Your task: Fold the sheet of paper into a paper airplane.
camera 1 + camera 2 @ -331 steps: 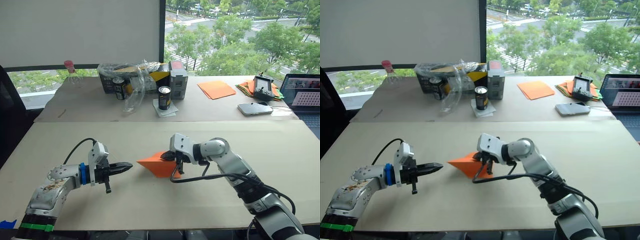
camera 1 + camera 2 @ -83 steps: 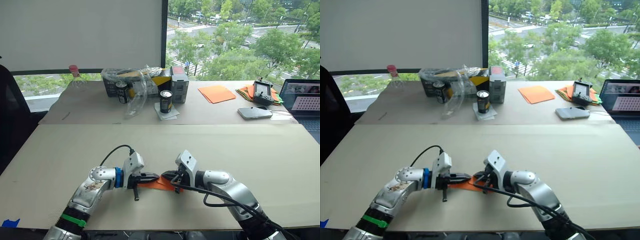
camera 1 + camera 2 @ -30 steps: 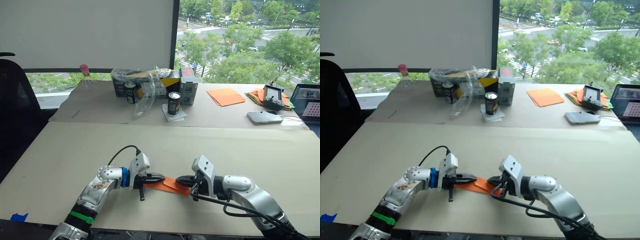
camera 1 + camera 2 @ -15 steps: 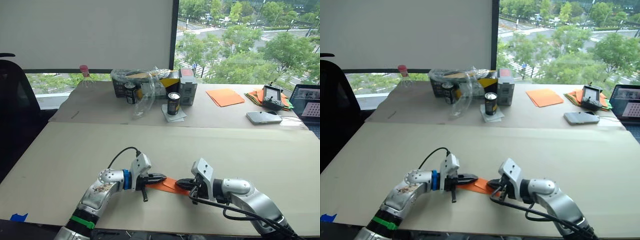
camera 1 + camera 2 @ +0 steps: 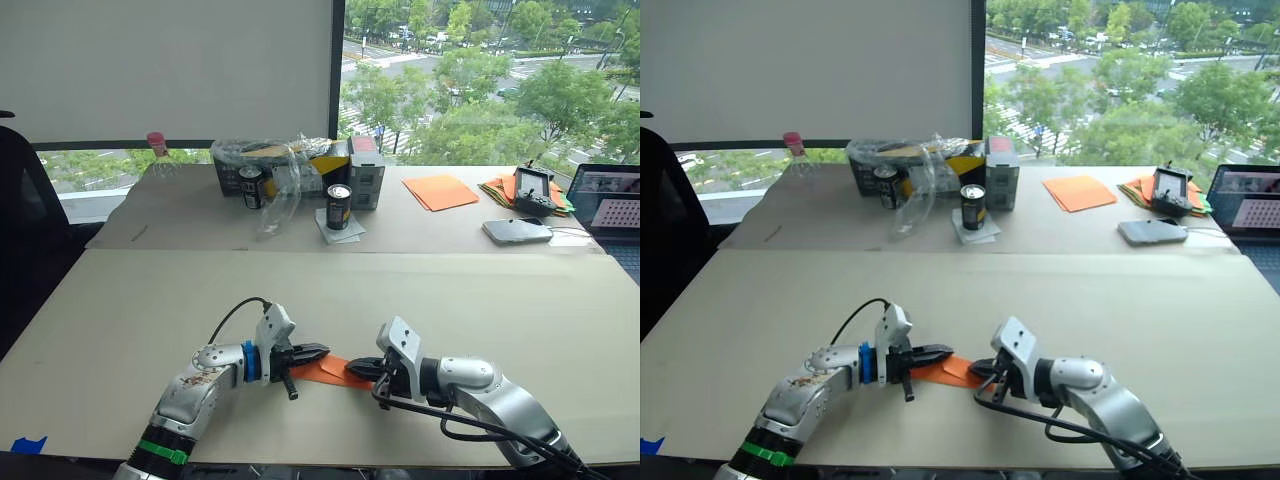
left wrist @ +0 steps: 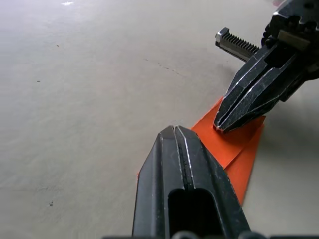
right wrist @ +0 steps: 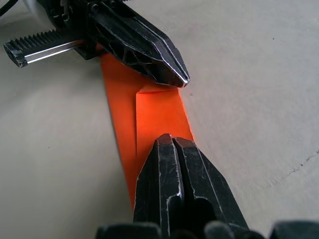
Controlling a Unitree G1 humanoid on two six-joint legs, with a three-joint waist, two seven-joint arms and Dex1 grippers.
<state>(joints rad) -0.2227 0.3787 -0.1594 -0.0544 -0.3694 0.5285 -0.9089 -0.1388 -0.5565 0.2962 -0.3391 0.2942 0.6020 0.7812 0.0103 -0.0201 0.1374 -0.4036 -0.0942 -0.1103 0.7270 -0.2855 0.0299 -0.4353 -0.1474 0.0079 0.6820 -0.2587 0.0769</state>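
Note:
The sheet of paper (image 5: 335, 369) is a narrow, layered bright-orange strip lying flat on the near table, with a folded flap visible (image 7: 158, 113). My left gripper (image 5: 318, 351) is shut, its tip resting over the strip's left end. My right gripper (image 5: 362, 368) is also shut, and its tip presses down on the right end. The two tips face each other a short gap apart. In the left wrist view my own shut fingers (image 6: 184, 164) cover the strip's near end, with the right gripper (image 6: 220, 127) touching the paper (image 6: 230, 148) beyond.
The far table holds a box under a plastic bag (image 5: 280, 165), two cans (image 5: 338, 205), a bottle (image 5: 156, 150), smooth orange sheets (image 5: 440, 191), a multicoloured paper pile (image 5: 500, 187), a phone (image 5: 517, 231) and a laptop (image 5: 610, 195). A seam (image 5: 330, 251) joins the tables.
Eleven seconds ago the right gripper held a wider orange wedge up, with the left gripper apart. Now the paper is a narrow flat strip with both tips on it. The camera has shifted slightly.

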